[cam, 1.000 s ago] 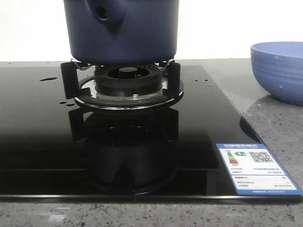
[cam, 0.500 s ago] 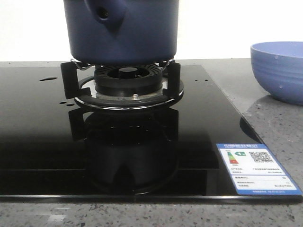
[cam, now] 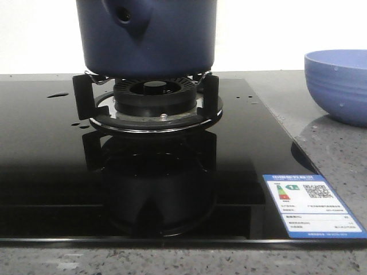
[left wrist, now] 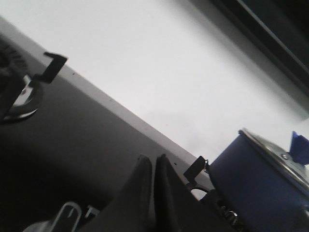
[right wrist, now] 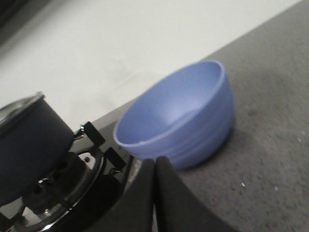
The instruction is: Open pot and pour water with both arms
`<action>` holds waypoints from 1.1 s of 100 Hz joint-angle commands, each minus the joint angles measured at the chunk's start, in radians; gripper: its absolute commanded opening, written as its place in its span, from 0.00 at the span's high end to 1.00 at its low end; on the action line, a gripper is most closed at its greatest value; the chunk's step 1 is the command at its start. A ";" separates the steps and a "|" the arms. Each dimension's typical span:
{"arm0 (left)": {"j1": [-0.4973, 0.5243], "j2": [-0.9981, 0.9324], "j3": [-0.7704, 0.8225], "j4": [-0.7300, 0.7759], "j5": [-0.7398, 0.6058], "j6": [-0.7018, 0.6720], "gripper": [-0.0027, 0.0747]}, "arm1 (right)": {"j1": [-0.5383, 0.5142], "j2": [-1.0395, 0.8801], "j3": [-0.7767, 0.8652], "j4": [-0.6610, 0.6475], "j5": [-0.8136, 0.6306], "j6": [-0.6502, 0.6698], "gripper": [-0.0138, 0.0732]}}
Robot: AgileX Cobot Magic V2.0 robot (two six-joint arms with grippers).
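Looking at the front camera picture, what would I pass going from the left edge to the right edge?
Water drops on the black glass → dark blue pot on the burner → energy label sticker → light-blue bowl.

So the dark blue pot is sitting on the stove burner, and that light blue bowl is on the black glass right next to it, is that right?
Not quite. The pot does sit on the burner, but the light blue bowl stands on the grey speckled counter, off the black glass cooktop to its right. The front view shows this.
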 commanded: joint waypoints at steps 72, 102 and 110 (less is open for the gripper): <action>-0.089 0.469 -0.581 -0.288 0.335 0.631 0.41 | 0.022 0.510 -0.578 -0.136 0.271 -0.213 0.29; -0.133 0.652 -0.581 -0.779 0.339 1.103 0.45 | 0.022 0.510 -0.578 -0.136 0.253 -0.213 0.30; -0.133 0.708 -0.581 -0.880 0.355 1.212 0.45 | 0.022 0.510 -0.578 -0.136 0.253 -0.213 0.30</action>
